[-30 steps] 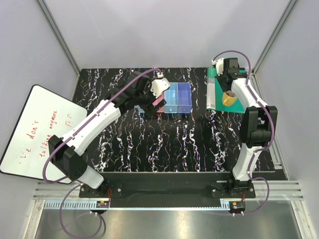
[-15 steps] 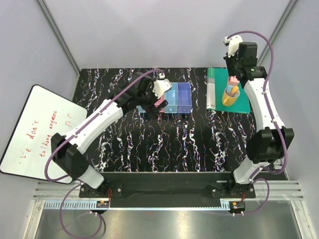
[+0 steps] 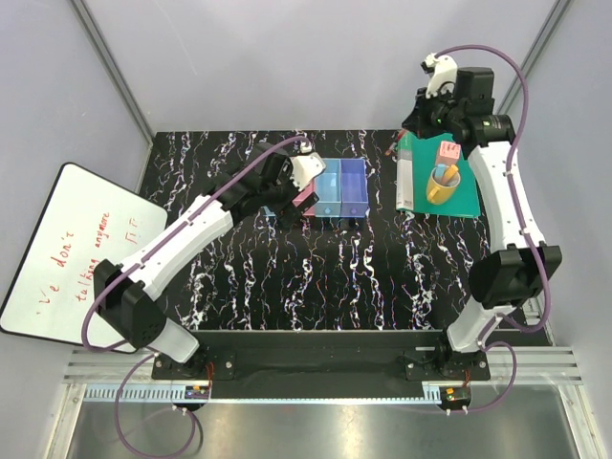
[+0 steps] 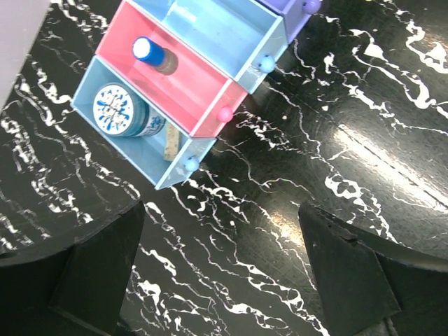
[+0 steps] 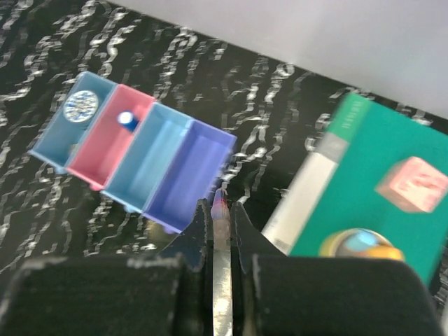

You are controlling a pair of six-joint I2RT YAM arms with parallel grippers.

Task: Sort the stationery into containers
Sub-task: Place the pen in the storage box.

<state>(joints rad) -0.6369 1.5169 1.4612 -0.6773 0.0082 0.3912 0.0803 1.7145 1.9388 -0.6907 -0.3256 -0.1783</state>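
One black marbled desk (image 3: 287, 277) carries everything. At its far right lies the green book (image 3: 467, 196), and the row of four containers (image 3: 335, 191) sits near the middle.

The right gripper (image 5: 220, 204) hangs high over the gap between book and row. Its fingers are pinched nearly together on a slim stick (image 5: 222, 266) with a pinkish tip. The left gripper (image 4: 224, 262) is spread wide and holds nothing, hovering just beside the light blue bin (image 4: 87, 84).

That bin already holds the round disc (image 4: 113, 108), and the pink bin (image 4: 196, 91) holds the blue cylinder (image 4: 150, 54). The blue bin (image 4: 224, 28) and the purple bin (image 5: 192, 175) look bare.

The step in hand is probably carrying the stick to one of those two. The purple bin is nearest the right arm and farthest from the left arm. A long thin piece could bridge a rim, so it is best turned along the bin's length and lowered until its tip is inside the walls. Only then should the fingers part.
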